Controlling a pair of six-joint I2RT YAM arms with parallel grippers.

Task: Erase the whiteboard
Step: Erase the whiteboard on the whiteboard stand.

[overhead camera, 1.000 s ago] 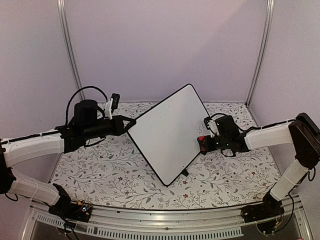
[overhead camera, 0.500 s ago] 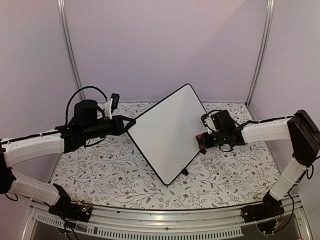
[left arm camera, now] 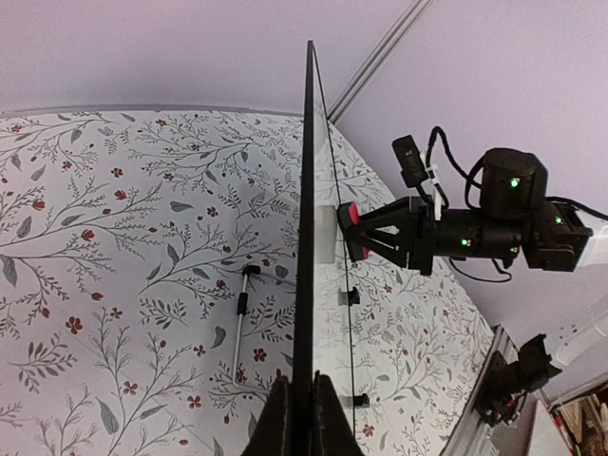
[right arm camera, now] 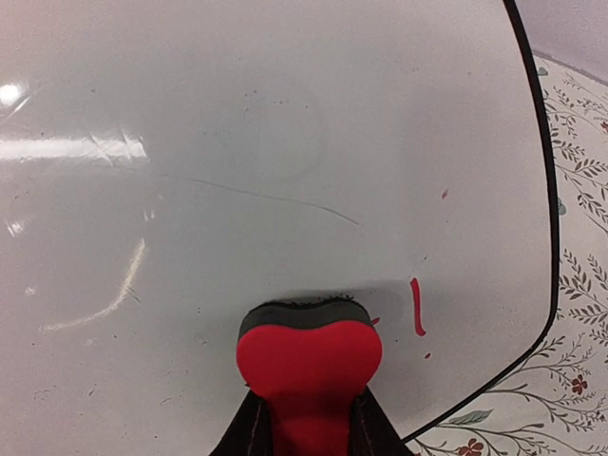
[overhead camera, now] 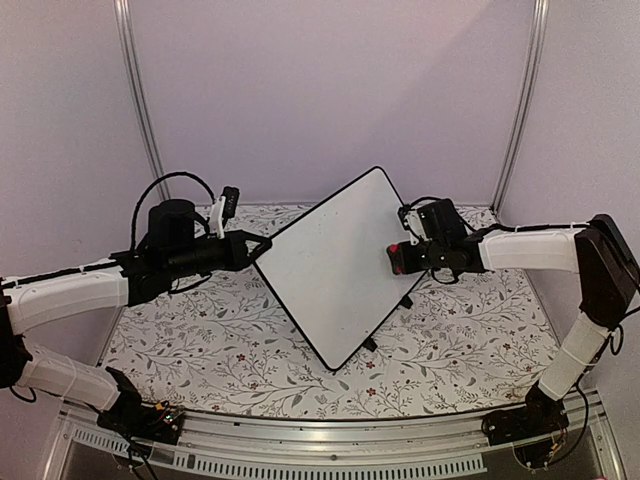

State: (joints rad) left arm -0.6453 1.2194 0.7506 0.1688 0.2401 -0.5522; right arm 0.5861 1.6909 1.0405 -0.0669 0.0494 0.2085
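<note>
The whiteboard (overhead camera: 335, 265) stands tilted on one corner above the table, glossy white with a thin black rim. My left gripper (overhead camera: 262, 245) is shut on its left corner; in the left wrist view the board's edge (left arm camera: 304, 237) rises straight up out of my gripper (left arm camera: 302, 404). My right gripper (overhead camera: 408, 258) is shut on a small red eraser (overhead camera: 395, 257), whose dark felt face presses against the board's right part. In the right wrist view the eraser (right arm camera: 309, 366) sits on the board (right arm camera: 237, 142), with a short red stroke (right arm camera: 416, 306) and a few red specks just right of it.
A floral-patterned cloth (overhead camera: 200, 350) covers the table. A thin wire stand (left arm camera: 239, 323) lies on the cloth behind the board. Purple walls and metal posts (overhead camera: 140, 100) close in the back and sides.
My right gripper has slid the eraser up and to the left along the board's right part. The left arm and the board have stayed still.
</note>
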